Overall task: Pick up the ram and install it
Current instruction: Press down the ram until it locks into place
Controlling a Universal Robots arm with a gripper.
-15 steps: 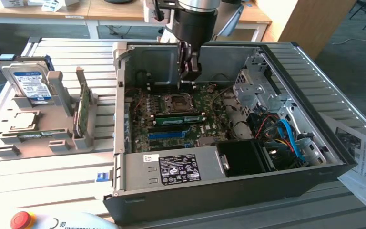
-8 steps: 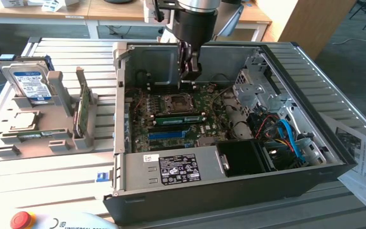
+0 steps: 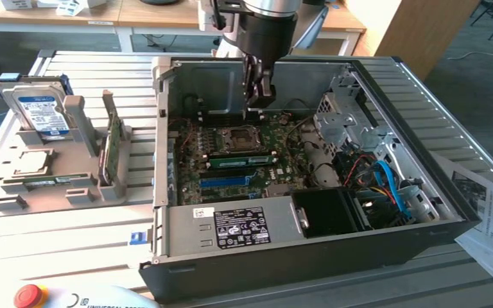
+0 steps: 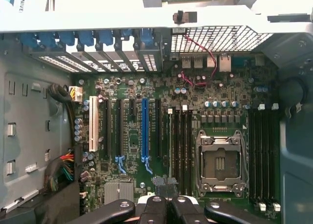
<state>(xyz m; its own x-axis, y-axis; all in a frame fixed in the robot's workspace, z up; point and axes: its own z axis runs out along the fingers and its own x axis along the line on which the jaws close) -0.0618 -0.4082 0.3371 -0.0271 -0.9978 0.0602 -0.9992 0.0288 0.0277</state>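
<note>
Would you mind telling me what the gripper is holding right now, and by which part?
Nothing. The gripper is shut and empty above the motherboard inside the case; a ram stick already sits in a slot.

The computer case (image 3: 315,192) lay open on top, giving free way down to the motherboard (image 3: 238,160). The drive cage (image 3: 343,122) and cable bundle (image 3: 384,186) crowded the exterior view's right; the power supply (image 3: 238,228) blocked the near side.

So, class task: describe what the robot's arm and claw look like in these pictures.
The arm is a thick dark cylinder with a silver metal band at its top. The claw below it is black, built of jointed link-like fingers with round pivot pins. No markings are readable on either.
</note>
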